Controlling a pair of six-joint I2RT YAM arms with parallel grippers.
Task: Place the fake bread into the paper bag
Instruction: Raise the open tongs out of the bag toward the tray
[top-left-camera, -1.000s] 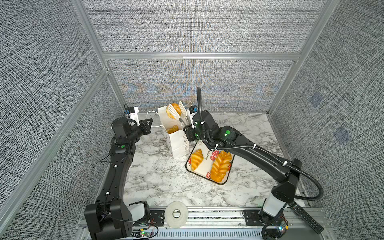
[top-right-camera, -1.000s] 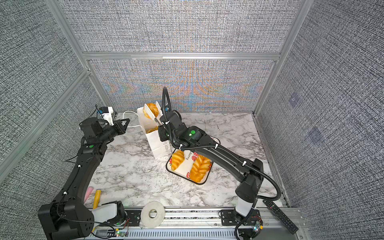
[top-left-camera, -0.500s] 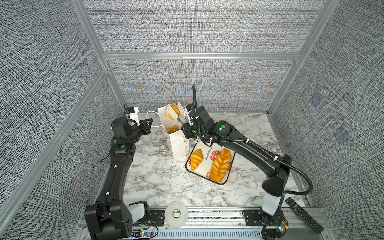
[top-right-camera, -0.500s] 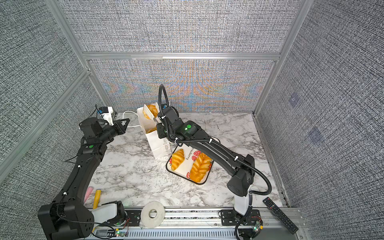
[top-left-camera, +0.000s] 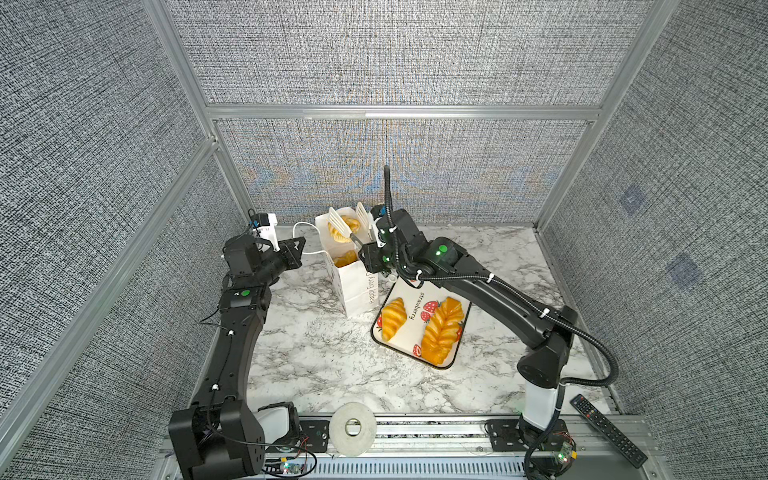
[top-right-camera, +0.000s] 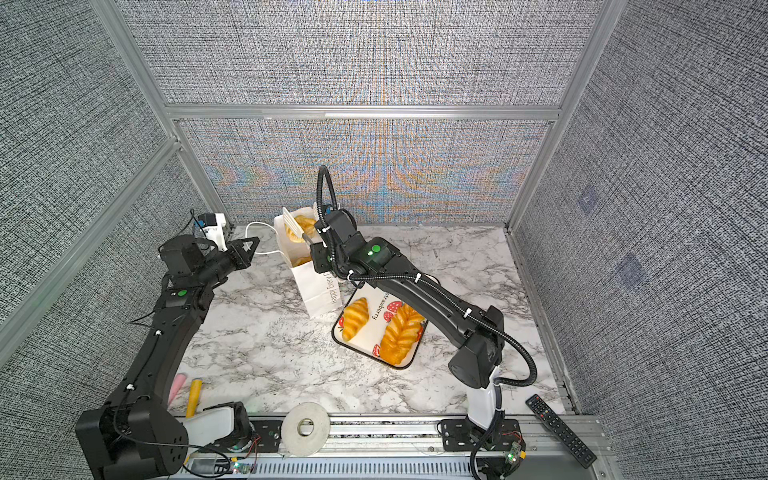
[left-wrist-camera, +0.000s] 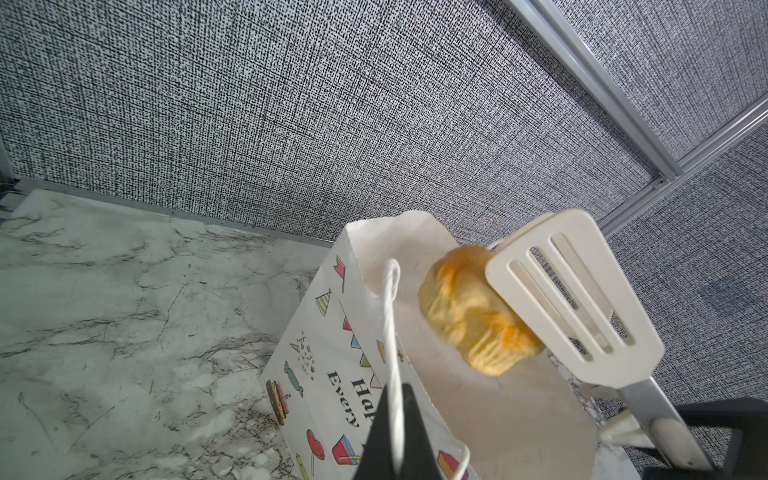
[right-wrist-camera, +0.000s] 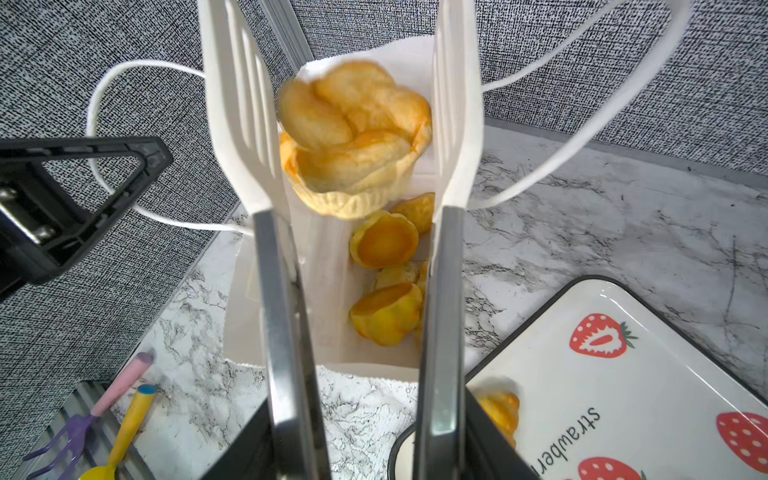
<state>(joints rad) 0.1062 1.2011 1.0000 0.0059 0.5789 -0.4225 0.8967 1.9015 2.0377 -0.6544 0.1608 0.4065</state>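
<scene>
Left claw (top-left-camera: 297, 249) pinches the paper bag's (top-left-camera: 354, 291) cord handle (left-wrist-camera: 390, 316); right claw (top-left-camera: 371, 261) grips tongs (right-wrist-camera: 243, 124) flanking a roll (right-wrist-camera: 353, 137) above it.

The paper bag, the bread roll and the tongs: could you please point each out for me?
paper bag (top-left-camera: 355, 291): a top view, its lettered outer face.
bread roll (right-wrist-camera: 353, 137): right wrist view, its folded top.
tongs (right-wrist-camera: 440, 311): right wrist view, one metal arm.
</scene>
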